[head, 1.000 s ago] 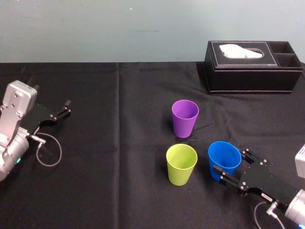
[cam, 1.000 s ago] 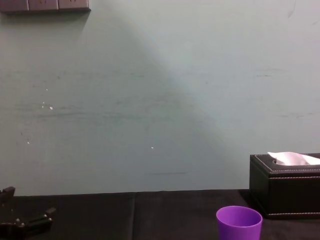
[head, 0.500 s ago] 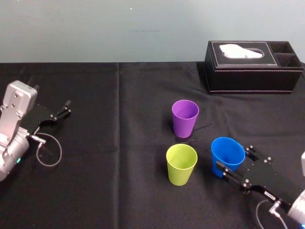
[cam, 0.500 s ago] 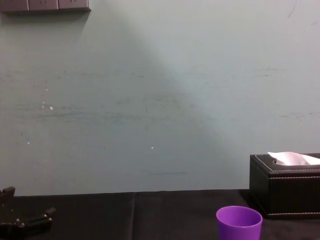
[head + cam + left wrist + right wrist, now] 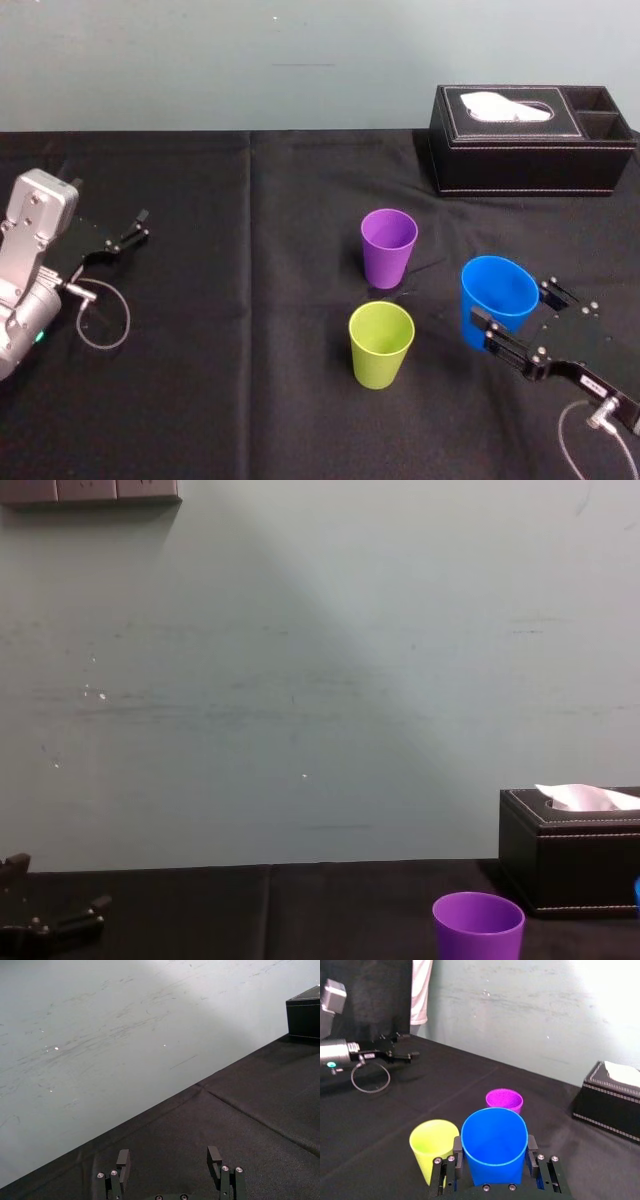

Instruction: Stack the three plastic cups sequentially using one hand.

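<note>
Right hand (image 5: 512, 303) grips blue cup (image 5: 494, 1142), seemingly held clear.

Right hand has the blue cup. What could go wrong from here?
1. The right hand grips the blue cup by its smooth tapered wall; it may slip or tilt in transit.
2. The yellow-green cup and purple cup stand close together; lowering into one might knock the other.
3. The hand clamps below the rim, so it could strike the target's rim before nesting.
The left hand is parked at the table's left.
</note>
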Controlling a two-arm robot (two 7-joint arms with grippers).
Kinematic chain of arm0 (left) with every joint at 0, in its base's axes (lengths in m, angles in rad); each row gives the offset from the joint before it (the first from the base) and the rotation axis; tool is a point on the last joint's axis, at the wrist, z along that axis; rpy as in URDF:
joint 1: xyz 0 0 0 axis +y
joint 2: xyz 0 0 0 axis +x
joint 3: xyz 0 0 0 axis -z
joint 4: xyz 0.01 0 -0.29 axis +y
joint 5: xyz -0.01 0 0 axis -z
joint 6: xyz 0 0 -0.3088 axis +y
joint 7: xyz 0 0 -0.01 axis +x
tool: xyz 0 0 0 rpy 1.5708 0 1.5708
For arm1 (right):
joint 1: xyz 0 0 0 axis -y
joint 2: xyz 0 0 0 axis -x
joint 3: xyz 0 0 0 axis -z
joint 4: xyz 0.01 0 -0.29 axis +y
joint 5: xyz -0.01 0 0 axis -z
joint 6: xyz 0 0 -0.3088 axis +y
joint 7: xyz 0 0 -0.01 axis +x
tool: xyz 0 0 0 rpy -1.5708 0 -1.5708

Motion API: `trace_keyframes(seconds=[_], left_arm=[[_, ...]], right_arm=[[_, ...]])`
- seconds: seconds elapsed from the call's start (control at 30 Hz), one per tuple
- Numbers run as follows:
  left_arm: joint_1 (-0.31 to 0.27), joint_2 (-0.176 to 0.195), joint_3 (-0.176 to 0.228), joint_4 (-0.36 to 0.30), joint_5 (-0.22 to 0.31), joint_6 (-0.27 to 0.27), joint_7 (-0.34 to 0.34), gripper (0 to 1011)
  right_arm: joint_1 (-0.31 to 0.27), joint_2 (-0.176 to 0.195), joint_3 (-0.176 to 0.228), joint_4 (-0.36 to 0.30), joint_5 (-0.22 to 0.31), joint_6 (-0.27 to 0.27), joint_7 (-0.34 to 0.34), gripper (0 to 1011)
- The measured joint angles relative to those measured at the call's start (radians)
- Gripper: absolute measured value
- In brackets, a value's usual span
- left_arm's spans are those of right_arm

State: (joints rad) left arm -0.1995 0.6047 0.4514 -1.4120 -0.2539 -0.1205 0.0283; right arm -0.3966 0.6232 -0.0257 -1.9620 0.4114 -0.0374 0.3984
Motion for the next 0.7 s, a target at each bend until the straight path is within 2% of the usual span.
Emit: trace_keyframes(seconds=[0.17, 0.33, 0.7], left_arm=[[0.0, 0.0, 0.0, 0.0, 0.0, 0.0, 0.0, 1011], [0.0, 0.0, 0.0, 0.0, 0.0, 0.0, 0.0, 1011], [0.0, 0.0, 0.0, 0.0, 0.0, 0.0, 0.0, 1012]], right_arm=[[0.039, 0.008, -0.004, -0.034, 0.008, 0.055, 0.001, 726], [0.118, 0.008, -0.042, -0.043, -0.004, 0.112, -0.013, 726], [0.305, -0.037, -0.141, 0.023, -0.044, 0.172, -0.032, 726]])
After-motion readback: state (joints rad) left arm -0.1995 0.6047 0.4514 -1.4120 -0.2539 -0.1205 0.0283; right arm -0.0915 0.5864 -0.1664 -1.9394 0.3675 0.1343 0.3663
